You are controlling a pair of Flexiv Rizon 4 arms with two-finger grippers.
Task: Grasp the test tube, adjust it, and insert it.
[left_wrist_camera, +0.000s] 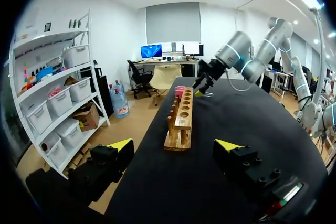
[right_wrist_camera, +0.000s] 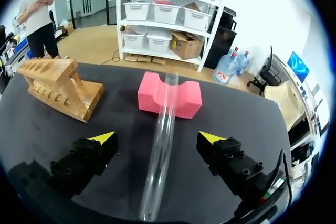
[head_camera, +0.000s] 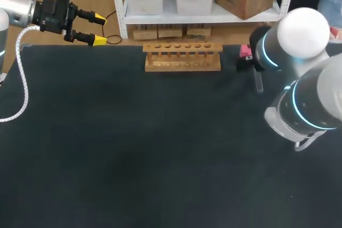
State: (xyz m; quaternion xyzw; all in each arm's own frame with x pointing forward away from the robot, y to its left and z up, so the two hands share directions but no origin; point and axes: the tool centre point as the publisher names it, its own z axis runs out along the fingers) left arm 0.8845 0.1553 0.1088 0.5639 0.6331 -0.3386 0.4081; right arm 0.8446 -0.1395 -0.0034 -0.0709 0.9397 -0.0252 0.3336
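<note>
Clear glossy test tube (right_wrist_camera: 160, 145), wooden rack (head_camera: 183, 57), pink foam block (right_wrist_camera: 169, 96), matt table (head_camera: 133, 148)

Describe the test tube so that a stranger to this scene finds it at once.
On the dark table, look beside the wooden rack for the pink foam block. The test tube stretches from that block's notch toward the right gripper, between its open fingers. It alone is a clear, see-through cylinder.

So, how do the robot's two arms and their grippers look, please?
Both arms are rounded silver-grey tubes. The right arm shows glowing blue rings and a white ball-shaped cap. A white coiled cable runs along the left arm. The left gripper and the right gripper have blocky black fingers with wedge-shaped yellow tips.
</note>
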